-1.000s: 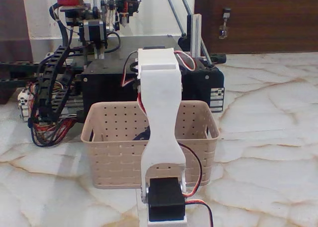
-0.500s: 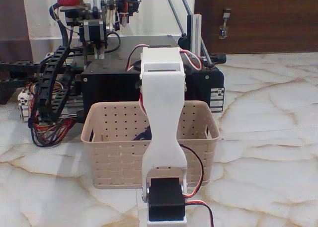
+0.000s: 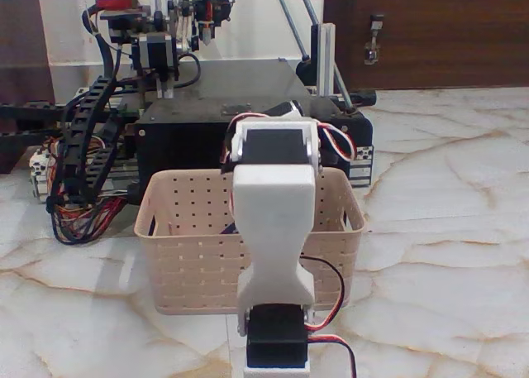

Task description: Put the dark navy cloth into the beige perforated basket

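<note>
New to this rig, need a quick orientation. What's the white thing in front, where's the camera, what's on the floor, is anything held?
The white shape in the middle is a small robot arm, seen from behind: white plastic links joined by black boxy motors, with red and black wires running alongside. The camera stands still, low and just behind the arm's base, looking along it.

The arm leans over a beige perforated basket, which sits on a marbled surface. Behind the basket is a big black machine box with cable chains and bundles of wires on its left; it is not part of the arm.

The arm's own body blocks the view of its claw, so I can't say whether it is open, shut, or holding anything. A small dark patch shows inside the basket beside the arm, but it's too hidden to name.
</note>
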Motion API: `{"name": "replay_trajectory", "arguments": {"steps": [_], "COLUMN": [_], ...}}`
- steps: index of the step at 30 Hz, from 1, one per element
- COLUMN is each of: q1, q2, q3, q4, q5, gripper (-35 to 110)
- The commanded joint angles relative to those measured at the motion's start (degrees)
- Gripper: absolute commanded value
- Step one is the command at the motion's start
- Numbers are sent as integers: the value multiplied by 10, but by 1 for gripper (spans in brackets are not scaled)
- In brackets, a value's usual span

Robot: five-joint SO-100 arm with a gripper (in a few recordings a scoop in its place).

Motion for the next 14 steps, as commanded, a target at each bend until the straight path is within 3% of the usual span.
{"name": "replay_trajectory", "arguments": {"steps": [1,14], "q1": [3,-10], "q2": [56,232], "q3": [33,274], "q4": [-21,-129], "q5": [-21,-203], "gripper": [0,0]}}
